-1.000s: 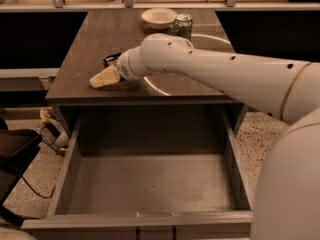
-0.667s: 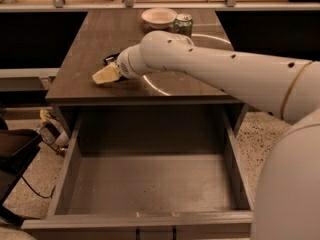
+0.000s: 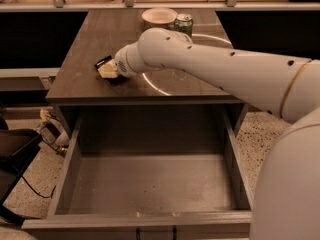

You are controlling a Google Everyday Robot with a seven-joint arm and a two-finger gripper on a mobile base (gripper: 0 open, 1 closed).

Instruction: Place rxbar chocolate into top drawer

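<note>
1. The gripper (image 3: 108, 70) is down on the left side of the countertop (image 3: 75, 81) — can't tell how open it is or if it's holding anything.
2. The rxbar chocolate (image 3: 103, 62) is right at its tip.
3. The top drawer (image 3: 150, 184) is pulled out below — the bowl (image 3: 159, 17) and green can (image 3: 183, 23) sit at the back.

The gripper (image 3: 108, 70) sits low over the cabinet top (image 3: 75, 81), with the rxbar chocolate (image 3: 102, 62) right at its tip. Below it and nearer, the top drawer (image 3: 150, 184) stands open. Beyond it to the right are a bowl (image 3: 159, 18) and a green can (image 3: 183, 25).
</note>
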